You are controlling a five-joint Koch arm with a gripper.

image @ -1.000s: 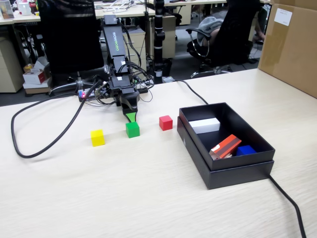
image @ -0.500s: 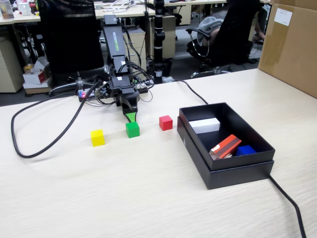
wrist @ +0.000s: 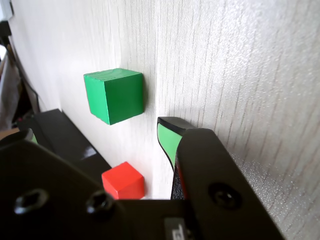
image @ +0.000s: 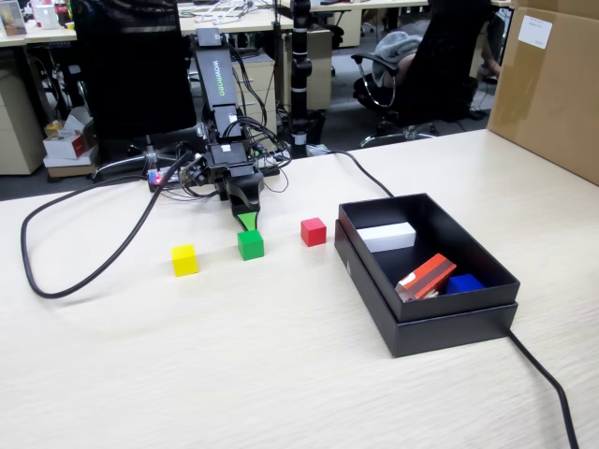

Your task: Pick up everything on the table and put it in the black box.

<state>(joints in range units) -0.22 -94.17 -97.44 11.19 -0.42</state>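
Three cubes stand in a row on the table (image: 234, 365): yellow (image: 184, 260), green (image: 250, 244) and red (image: 314, 231). The black box (image: 440, 323) lies to their right, with a white block (image: 387, 236), an orange-red striped block (image: 426, 276) and a blue piece (image: 465, 282) inside. My gripper (image: 247, 222) points down just behind the green cube, apart from it. In the wrist view my gripper (wrist: 97, 129) is open with nothing between its green-padded fingertips (wrist: 166, 137). The green cube (wrist: 114, 95) lies ahead, the red cube (wrist: 123, 181) to the side by the black box (wrist: 65, 135).
A black cable (image: 84, 271) loops over the table's left part, and another (image: 547, 383) runs from the box to the front right. A big brown carton (image: 552, 84) stands at the back right. The arm's base and wiring (image: 220, 164) sit behind the cubes.
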